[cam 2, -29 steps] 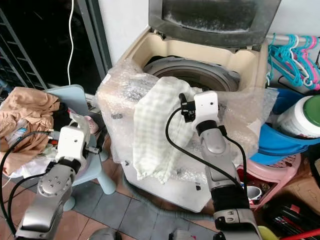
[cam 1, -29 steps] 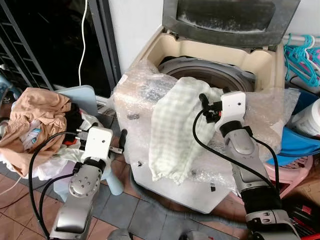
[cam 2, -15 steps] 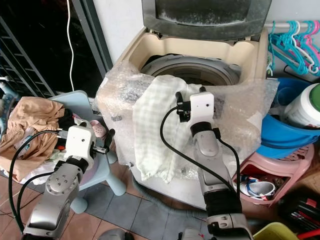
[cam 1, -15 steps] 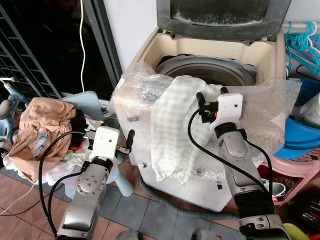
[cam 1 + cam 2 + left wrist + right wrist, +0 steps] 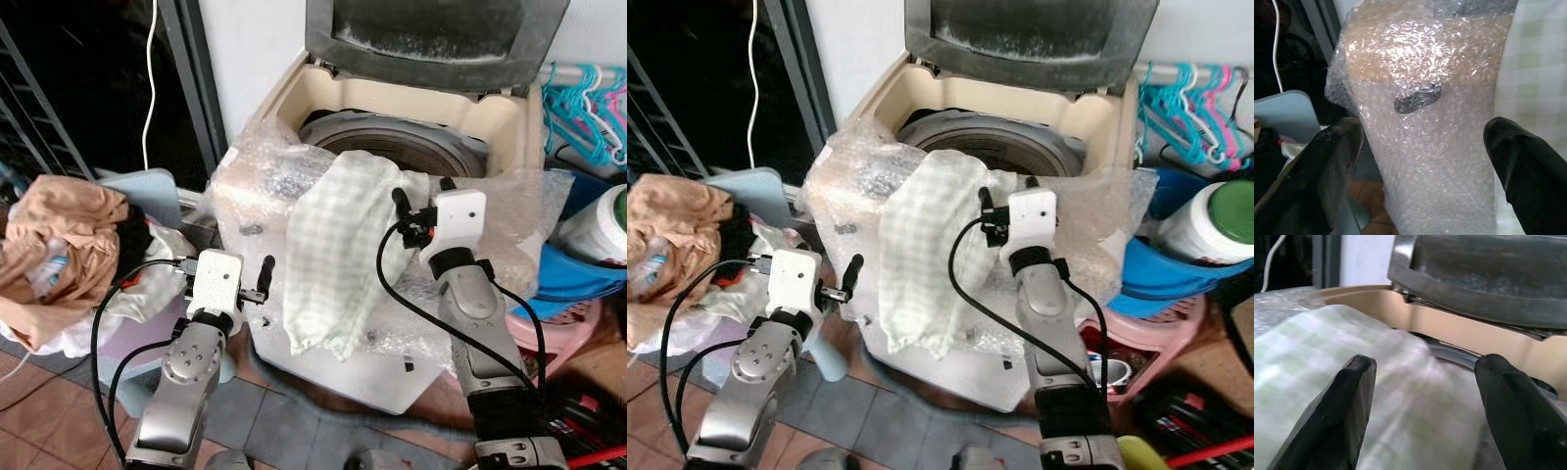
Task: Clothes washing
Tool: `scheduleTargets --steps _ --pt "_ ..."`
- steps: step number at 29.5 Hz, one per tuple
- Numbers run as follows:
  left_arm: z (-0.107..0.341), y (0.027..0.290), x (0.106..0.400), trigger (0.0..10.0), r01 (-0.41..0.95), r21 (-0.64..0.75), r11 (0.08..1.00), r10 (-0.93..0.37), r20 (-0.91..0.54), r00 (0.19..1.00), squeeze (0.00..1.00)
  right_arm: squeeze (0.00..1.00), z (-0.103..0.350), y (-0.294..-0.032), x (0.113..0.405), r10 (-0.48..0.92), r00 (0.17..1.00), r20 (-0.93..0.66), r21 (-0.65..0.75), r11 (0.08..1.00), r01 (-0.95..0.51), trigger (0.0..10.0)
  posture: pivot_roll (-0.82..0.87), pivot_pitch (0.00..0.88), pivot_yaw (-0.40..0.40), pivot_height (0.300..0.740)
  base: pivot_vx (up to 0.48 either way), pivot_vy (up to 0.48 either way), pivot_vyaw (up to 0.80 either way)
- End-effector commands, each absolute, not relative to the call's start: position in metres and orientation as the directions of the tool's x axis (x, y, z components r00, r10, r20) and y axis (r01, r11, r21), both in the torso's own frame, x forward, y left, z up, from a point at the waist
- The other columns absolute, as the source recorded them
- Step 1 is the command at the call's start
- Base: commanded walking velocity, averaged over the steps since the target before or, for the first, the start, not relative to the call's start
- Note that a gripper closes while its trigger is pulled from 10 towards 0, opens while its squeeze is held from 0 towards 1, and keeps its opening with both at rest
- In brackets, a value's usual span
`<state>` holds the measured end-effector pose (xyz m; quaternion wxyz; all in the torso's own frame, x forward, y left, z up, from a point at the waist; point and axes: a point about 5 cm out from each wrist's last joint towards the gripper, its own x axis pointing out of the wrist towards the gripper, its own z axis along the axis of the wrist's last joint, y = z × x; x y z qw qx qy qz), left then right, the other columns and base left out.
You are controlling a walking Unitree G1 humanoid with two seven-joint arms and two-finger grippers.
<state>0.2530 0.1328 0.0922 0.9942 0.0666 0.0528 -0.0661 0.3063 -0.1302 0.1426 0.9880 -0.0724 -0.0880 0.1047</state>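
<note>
Hovering at the front rim of the cream top-loading washing machine (image 5: pixel 509 122), the right gripper (image 5: pixel 419 201) has its two black fingers (image 5: pixel 1352 406) spread wide with nothing between them, just above the pale green checked cloth (image 5: pixel 338 250). That cloth drapes over the bubble-wrapped front edge (image 5: pixel 265 196), half hanging outside, not yet in the grey drum (image 5: pixel 392 142); lid (image 5: pixel 431 39) already raised. Left gripper (image 5: pixel 263 279): fingers also parted and empty, facing the wrapped side panel. Heap of tan and white clothes (image 5: pixel 64 245) waits on the pale blue chair (image 5: pixel 147 191), well apart. Loading judged barely begun.
</note>
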Motion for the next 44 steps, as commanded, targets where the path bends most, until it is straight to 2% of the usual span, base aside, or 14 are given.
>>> scheduleTargets --steps 1,4,5,8,9,10,11,12,19,37,44 --pt "0.098 0.137 0.256 10.0 0.107 0.131 0.986 -0.096 -0.088 0.991 0.00 0.00 0.149 -0.119 0.304 0.293 0.939 0.179 -0.186 0.947 -0.261 10.0 -0.03 0.000 -0.034 0.740 0.000 0.000 0.00" --pt "0.098 0.138 0.257 10.0 0.104 0.132 0.986 -0.093 -0.088 0.992 0.00 0.00 0.153 -0.111 0.305 0.363 0.914 0.183 -0.221 0.921 -0.322 10.0 -0.02 0.000 -0.030 0.740 0.000 0.000 0.00" --pt "0.098 0.137 0.257 10.0 0.107 0.134 0.985 -0.096 -0.086 0.992 0.00 0.00 0.153 -0.107 0.306 0.416 0.895 0.161 -0.253 0.894 -0.370 10.0 -0.03 0.000 -0.025 0.740 0.000 0.000 0.00" --pt "0.099 0.135 0.259 10.0 0.120 0.137 0.983 -0.110 -0.085 0.990 0.00 0.00 0.146 -0.105 0.312 0.462 0.883 0.086 -0.262 0.865 -0.427 10.0 -0.03 0.000 -0.017 0.740 0.000 0.000 0.00" --pt "0.099 0.135 0.259 10.0 0.125 0.137 0.983 -0.114 -0.085 0.990 0.00 0.00 0.137 -0.104 0.314 0.472 0.882 0.021 -0.286 0.848 -0.447 9.0 -0.04 0.000 -0.016 0.740 0.000 0.000 0.00" --pt "0.099 0.134 0.260 10.0 0.128 0.137 0.982 -0.117 -0.085 0.989 0.00 0.00 0.132 -0.104 0.316 0.476 0.879 -0.025 -0.304 0.834 -0.460 9.0 -0.04 0.000 -0.016 0.740 0.000 0.000 0.00" --pt "0.099 0.133 0.260 10.0 0.130 0.136 0.982 -0.120 -0.085 0.989 0.00 0.00 0.127 -0.104 0.317 0.474 0.879 -0.059 -0.311 0.828 -0.467 1.4 -0.04 0.000 -0.014 0.740 0.000 0.000 0.00" --pt "0.099 0.132 0.261 10.0 0.133 0.136 0.982 -0.122 -0.084 0.989 0.00 0.00 0.120 -0.104 0.319 0.472 0.874 -0.113 -0.298 0.823 -0.483 0.0 -0.04 0.000 -0.014 0.740 0.000 0.000 0.00" --pt "0.101 0.130 0.265 10.0 0.129 0.139 0.982 -0.119 -0.076 0.990 0.00 0.00 0.100 -0.103 0.321 0.481 0.839 -0.256 -0.303 0.784 -0.542 0.0 -0.03 0.000 -0.019 0.740 0.000 0.000 0.00" --pt "0.101 0.130 0.267 10.0 0.119 0.145 0.982 -0.109 -0.074 0.991 0.00 0.00 0.095 -0.111 0.327 0.421 0.861 -0.285 -0.239 0.839 -0.490 0.0 -0.03 0.000 -0.018 0.740 0.000 0.000 0.00" --pt "0.101 0.131 0.267 10.0 0.119 0.144 0.982 -0.109 -0.078 0.991 0.00 0.00 0.108 -0.119 0.341 0.420 0.868 -0.264 -0.240 0.843 -0.481 0.0 -0.04 0.000 -0.012 0.740 0.000 0.000 0.00"
